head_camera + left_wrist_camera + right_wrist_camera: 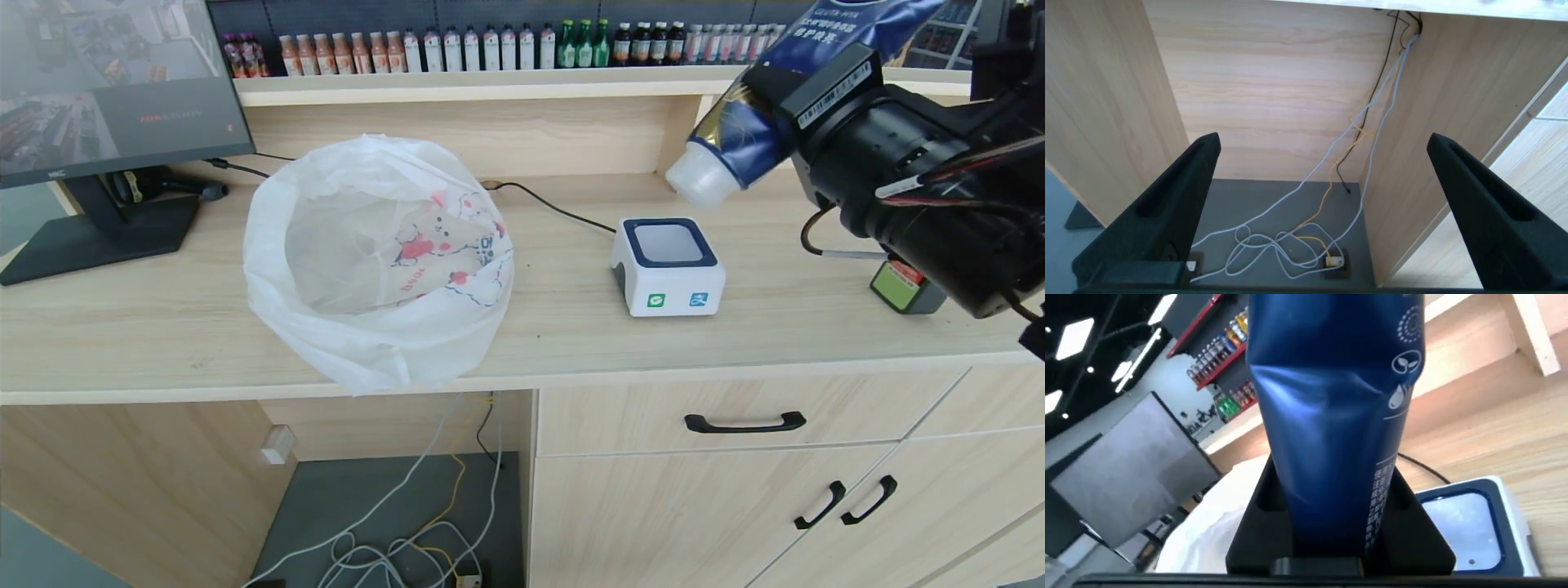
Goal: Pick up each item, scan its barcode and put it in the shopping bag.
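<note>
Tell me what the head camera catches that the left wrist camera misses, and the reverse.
Head view: the shopping bag, the scanner, the monitor and the blue tube held above the counter. Left wrist view: the left gripper, open, low down and facing under the counter. Both: the loose cables on the floor under the counter.

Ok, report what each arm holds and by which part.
Right end effector holds the blue tube around its middle. Left end effector is open, holding nothing.
</note>
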